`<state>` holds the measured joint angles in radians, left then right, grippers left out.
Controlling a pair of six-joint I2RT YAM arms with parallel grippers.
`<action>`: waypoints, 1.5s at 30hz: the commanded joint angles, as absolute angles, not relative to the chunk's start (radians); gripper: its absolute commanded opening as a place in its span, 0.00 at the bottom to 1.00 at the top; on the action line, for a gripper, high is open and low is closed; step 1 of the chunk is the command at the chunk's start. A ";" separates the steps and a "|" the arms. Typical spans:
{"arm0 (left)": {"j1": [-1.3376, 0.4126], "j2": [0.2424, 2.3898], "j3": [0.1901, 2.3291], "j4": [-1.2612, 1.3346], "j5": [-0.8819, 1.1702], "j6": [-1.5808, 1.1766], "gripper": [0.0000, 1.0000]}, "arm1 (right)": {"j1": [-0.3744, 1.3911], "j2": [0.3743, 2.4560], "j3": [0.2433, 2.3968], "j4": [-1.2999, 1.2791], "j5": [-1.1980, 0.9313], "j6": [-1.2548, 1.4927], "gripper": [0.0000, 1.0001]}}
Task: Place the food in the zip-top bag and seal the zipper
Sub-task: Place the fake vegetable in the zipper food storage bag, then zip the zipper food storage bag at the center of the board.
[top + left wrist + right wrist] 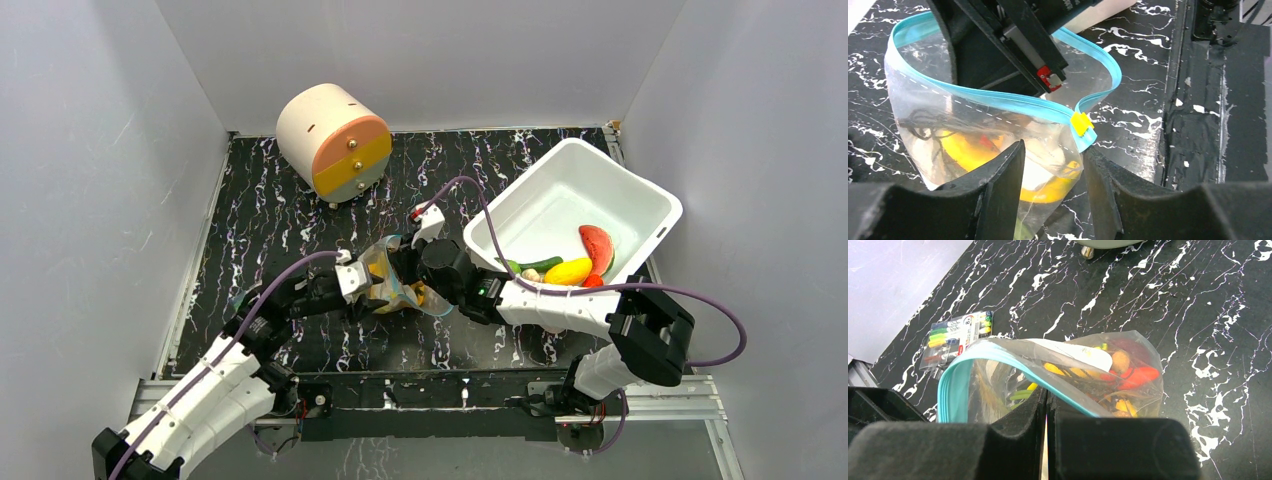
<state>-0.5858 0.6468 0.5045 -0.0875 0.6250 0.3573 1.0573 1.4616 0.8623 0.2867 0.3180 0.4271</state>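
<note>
Zip-top bag (923, 70): clear, floppy, mouth gaping; teal zipper (1013, 102) curves round rim, yellow slider (1082, 125) just above left gripper (1054, 150). Bag stands between both grippers.
Left gripper: jaws half apart, around bag's corner below slider.
Right gripper (1046, 395): jaws together, inside bag's mouth.
In bag: yellow banana (960, 150), red chili (1140, 376).
White tub (560, 185), right of right gripper: red slice (597, 246), yellow piece (568, 270), green cucumber (541, 264).

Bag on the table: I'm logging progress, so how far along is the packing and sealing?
Done: several toy foods are inside the bag. In hand: the right gripper is shut inside the bag's mouth. The jaws of the left gripper flank the corner below the yellow slider, grip unclear. Left: more food sits in the white tub, and the blue zipper gapes open.
</note>
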 commanded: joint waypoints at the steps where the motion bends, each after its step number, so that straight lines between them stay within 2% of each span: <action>1: -0.589 0.655 0.498 -0.001 0.595 0.357 0.42 | 1.052 1.448 0.900 0.318 0.315 0.436 0.00; 6: -0.589 0.655 0.496 0.023 0.582 0.363 0.24 | 1.052 1.436 0.912 0.299 0.290 0.430 0.01; 7: -0.589 0.656 0.498 0.029 0.581 0.360 0.20 | 1.053 1.428 0.912 0.293 0.285 0.429 0.03; 10: -0.589 0.649 0.499 0.046 0.574 0.327 0.00 | 1.052 1.401 0.915 0.275 0.254 0.403 0.12; 16: -0.589 0.633 0.500 0.030 0.606 0.285 0.00 | 1.052 1.271 0.913 0.145 0.234 0.322 0.32; 20: -0.589 0.617 0.513 0.014 0.601 0.267 0.00 | 1.052 1.174 0.901 0.035 0.119 0.227 0.43; 25: -0.590 0.600 0.528 0.047 0.608 0.217 0.00 | 1.052 1.095 0.882 -0.051 -0.049 0.098 0.46; 31: -0.590 0.584 0.546 0.057 0.624 0.176 0.00 | 1.053 1.054 0.821 0.022 -0.123 -0.003 0.45; 36: -0.590 0.566 0.542 0.054 0.618 0.165 0.00 | 1.053 1.134 0.828 0.054 -0.123 -0.058 0.46; 39: -0.590 0.558 0.541 0.047 0.618 0.164 0.00 | 1.054 1.180 0.829 0.069 -0.153 -0.073 0.43; 41: -0.589 0.549 0.542 0.035 0.613 0.165 0.00 | 1.054 1.197 0.839 0.073 -0.152 -0.081 0.32; 43: -0.590 0.540 0.547 0.017 0.605 0.170 0.00 | 1.054 1.201 0.852 0.083 -0.153 -0.084 0.13; 45: -0.589 0.532 0.553 -0.004 0.597 0.176 0.00 | 1.054 1.195 0.863 0.101 -0.183 -0.083 0.00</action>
